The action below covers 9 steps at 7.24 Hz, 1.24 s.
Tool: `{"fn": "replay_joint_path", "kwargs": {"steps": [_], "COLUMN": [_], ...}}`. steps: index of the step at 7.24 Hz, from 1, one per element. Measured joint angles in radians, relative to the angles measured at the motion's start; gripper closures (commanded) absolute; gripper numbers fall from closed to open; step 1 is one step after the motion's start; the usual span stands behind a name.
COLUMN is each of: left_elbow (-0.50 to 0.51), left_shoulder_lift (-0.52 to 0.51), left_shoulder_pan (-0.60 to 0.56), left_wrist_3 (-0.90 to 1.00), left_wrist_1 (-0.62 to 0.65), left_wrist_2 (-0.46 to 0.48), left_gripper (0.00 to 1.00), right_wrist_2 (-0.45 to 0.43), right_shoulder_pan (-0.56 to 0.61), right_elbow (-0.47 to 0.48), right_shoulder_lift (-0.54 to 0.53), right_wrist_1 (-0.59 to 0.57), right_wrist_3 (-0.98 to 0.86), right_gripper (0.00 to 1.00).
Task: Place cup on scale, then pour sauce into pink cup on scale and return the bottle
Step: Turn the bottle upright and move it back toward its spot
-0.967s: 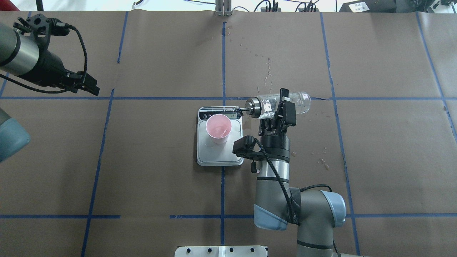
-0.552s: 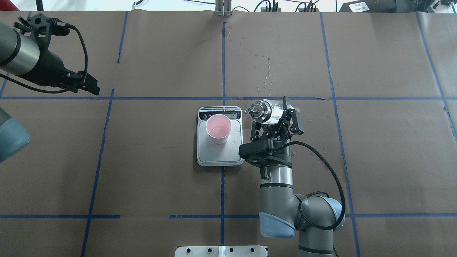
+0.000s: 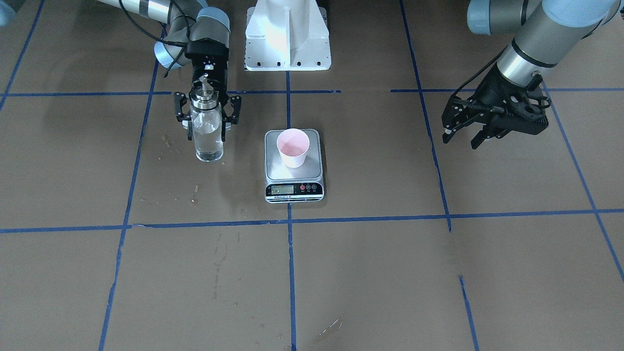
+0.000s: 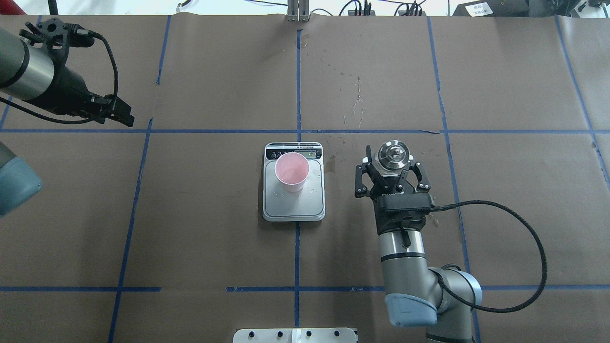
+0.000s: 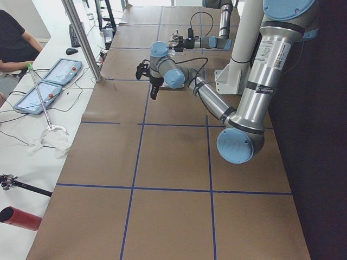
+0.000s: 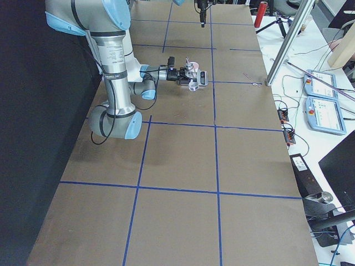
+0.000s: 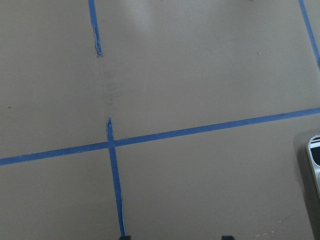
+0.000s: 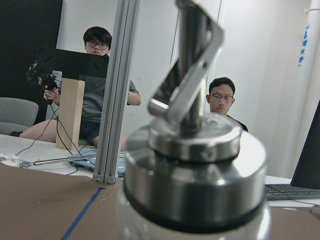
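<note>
The pink cup (image 4: 291, 171) stands upright on the silver scale (image 4: 293, 209), toward its display end; it also shows in the front view (image 3: 292, 146) on the scale (image 3: 278, 171). My right gripper (image 4: 392, 167) is shut on the clear glass bottle (image 4: 393, 155), which is upright to the right of the scale, apart from it. In the front view the bottle (image 3: 208, 134) has clear liquid inside and its base is well above the table. Its silver pourer cap (image 8: 195, 150) fills the right wrist view. My left gripper (image 3: 462, 138) is open and empty, far off at the left side (image 4: 121, 116).
Wet spots (image 4: 355, 102) and drips (image 3: 165, 142) mark the brown paper beyond and beside the bottle. The robot's white base plate (image 4: 295, 335) is at the near edge. A corner of the scale (image 7: 315, 160) shows in the left wrist view. Operators sit beyond the far edge.
The bottle went from lying tipped, spout toward the cup, to upright. My right gripper carried it right and toward the robot, away from the scale. The left arm barely moved.
</note>
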Motion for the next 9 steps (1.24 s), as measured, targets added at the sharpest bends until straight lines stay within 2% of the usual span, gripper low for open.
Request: {"fn": "replay_joint_path", "kwargs": {"steps": [2,5,9], "left_elbow": [0.0,-0.007,-0.019], "left_shoulder_lift": [-0.003,-0.002,-0.003], "left_shoulder_pan": [0.0,-0.002,-0.003], "left_wrist_3": [-0.003,-0.005,-0.007], "left_wrist_1": [0.0,0.0,0.0], "left_wrist_2": [0.004,0.008,0.035], "left_gripper": [0.32,0.31,0.31], "right_wrist_2": [0.033,0.144,0.216], "right_shoulder_pan": [0.002,0.014,0.05], "right_elbow": [0.001,0.0,0.002], "right_shoulder_lift": [-0.105,-0.242,-0.3], "right_wrist_1": [0.118,0.139,0.141], "right_wrist_3": [0.021,0.091,0.144], "right_gripper": [1.0,1.0,1.0]}}
